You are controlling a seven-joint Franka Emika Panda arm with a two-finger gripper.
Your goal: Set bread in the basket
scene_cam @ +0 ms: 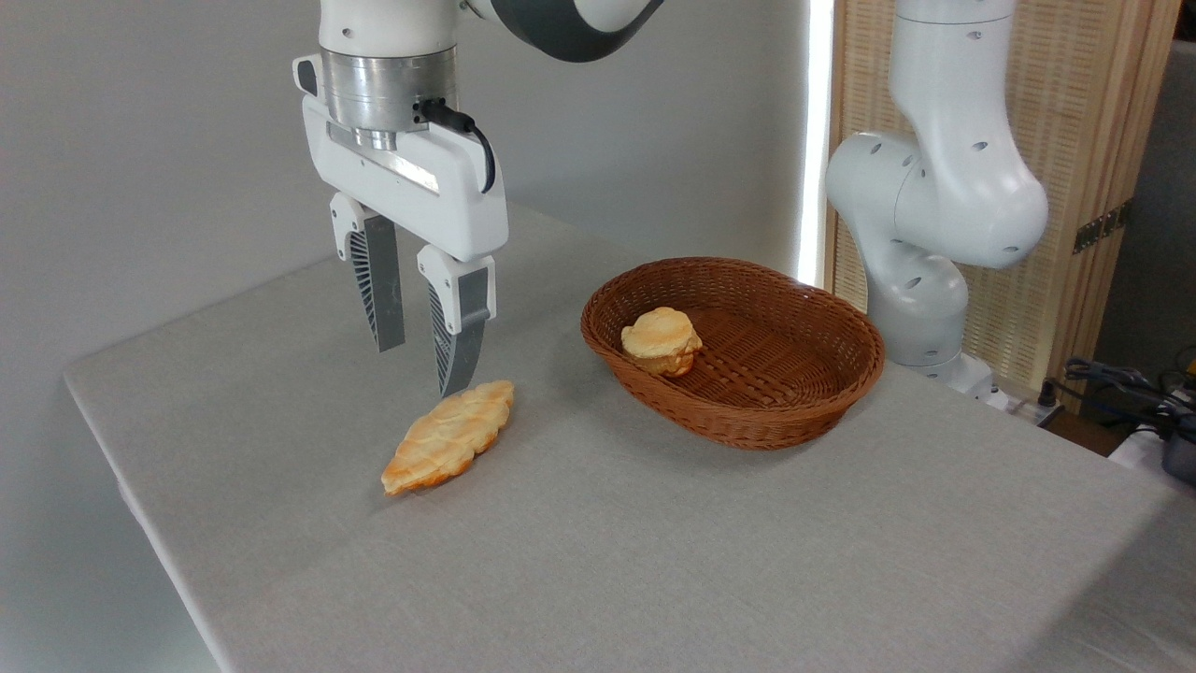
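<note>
We see a grey table (654, 561) with a soft cloth look. On it lies the bread (448, 436). It is long and flat, shaped like a leaf, pale gold with darker orange tips and bumpy lines on top. It lies flat on the table, nearer the left edge than the right, with one tip toward the front and the other tip toward the back.

Our end effector (420, 360) hangs high in the air over the table. Its two grey fingers (383, 290) point down, and there is a clear gap between them, so it is fully open. Nothing is held in it. We cannot tell if the lower finger tip touches the bread or is above it.

The basket (747, 411) sits well apart from the bread, toward the back right side of the table. It is brown, woven and oval, with low sides. Inside it, by its left wall, sits a small round bun (662, 340).

Behind the basket, past the back right edge of the table, stands the white base of the robot arm (934, 224).
</note>
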